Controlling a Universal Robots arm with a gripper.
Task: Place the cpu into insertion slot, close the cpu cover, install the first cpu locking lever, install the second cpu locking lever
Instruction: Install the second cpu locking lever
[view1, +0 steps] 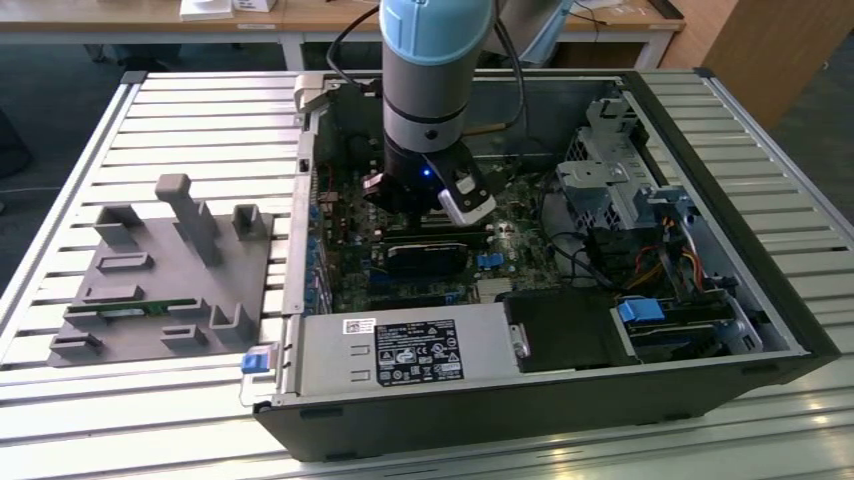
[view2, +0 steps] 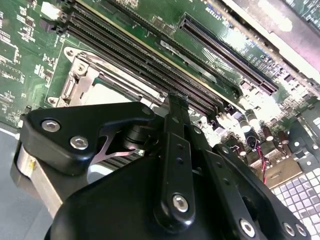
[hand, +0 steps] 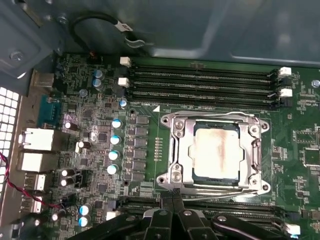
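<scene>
The cpu (hand: 216, 152) is seen seated in the insertion slot (hand: 252, 175), and the cpu cover (hand: 186, 155) is judged closed flat over it. Whether both levers are latched cannot be told. The end effector (hand: 172, 202), fingers together and empty, is poised at the socket's 6 o'clock edge.
</scene>
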